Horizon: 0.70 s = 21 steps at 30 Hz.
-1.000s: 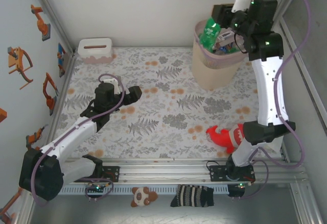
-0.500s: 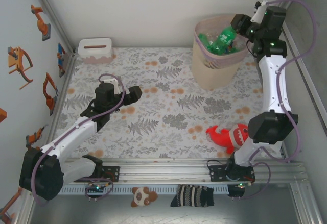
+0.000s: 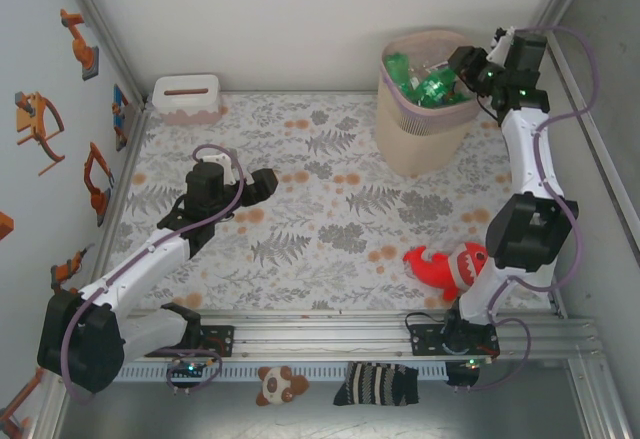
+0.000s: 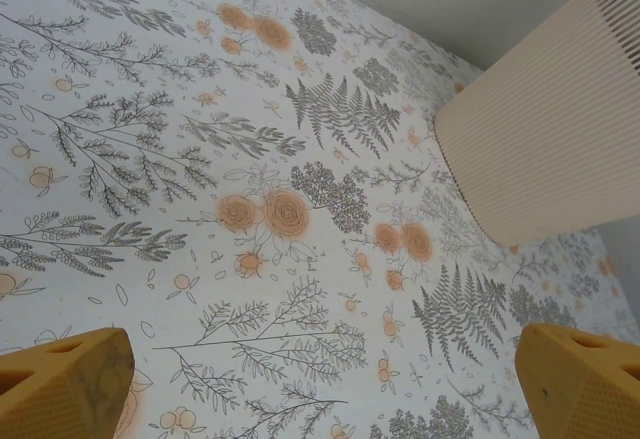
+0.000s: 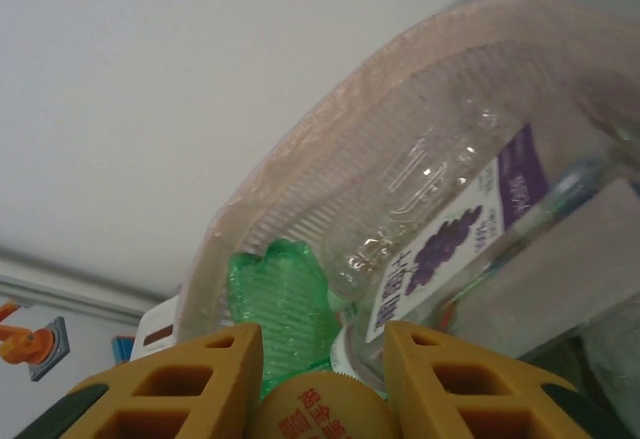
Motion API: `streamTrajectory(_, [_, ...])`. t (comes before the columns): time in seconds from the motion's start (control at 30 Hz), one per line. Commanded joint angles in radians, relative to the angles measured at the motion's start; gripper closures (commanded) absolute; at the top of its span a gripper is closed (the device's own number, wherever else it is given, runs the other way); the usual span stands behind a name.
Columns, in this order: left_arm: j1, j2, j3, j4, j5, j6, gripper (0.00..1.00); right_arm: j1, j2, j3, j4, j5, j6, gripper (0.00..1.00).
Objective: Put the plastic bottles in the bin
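- Right now the right jaws hang over the far-right rim of the bin (image 3: 420,149). They are drawn in on a yellow cap (image 5: 315,414) that fills the gap, so I judge they grip the yellow-capped bottle.
- The cap faces my wrist camera, so that bottle's long axis likely runs straight ahead from the jaws, down into the bin's mouth.
- The other plastic bottles (image 3: 425,81) lie heaped inside, just beyond it.
- The left jaws gape wide and empty over the desk (image 4: 150,159), well apart from the bin; the right arm (image 3: 528,154) is the nearer one.
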Motion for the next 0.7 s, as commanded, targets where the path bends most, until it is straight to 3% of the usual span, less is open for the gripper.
streamTrajectory(0.0, [0.006,-0.013,0.005,0.007,-0.006,-0.009,0.03,-0.020,-0.015,0.014,-0.069,0.068,-0.011,0.57])
streamTrajectory(0.13, [0.007,-0.005,0.008,0.010,0.000,-0.010,0.03,-0.020,-0.043,0.076,-0.202,0.217,-0.100,0.45])
streamTrajectory(0.3, [0.006,-0.002,0.010,0.015,0.005,-0.012,0.03,-0.020,-0.074,0.123,-0.282,0.321,-0.157,0.40])
streamTrajectory(0.53, [0.008,-0.005,0.012,0.010,0.000,-0.003,0.03,-0.017,-0.074,0.154,-0.282,0.153,-0.179,0.45])
streamTrajectory(0.67, [0.011,-0.006,0.030,-0.037,-0.024,0.043,0.03,-0.017,-0.122,0.110,-0.325,0.186,-0.238,0.45])
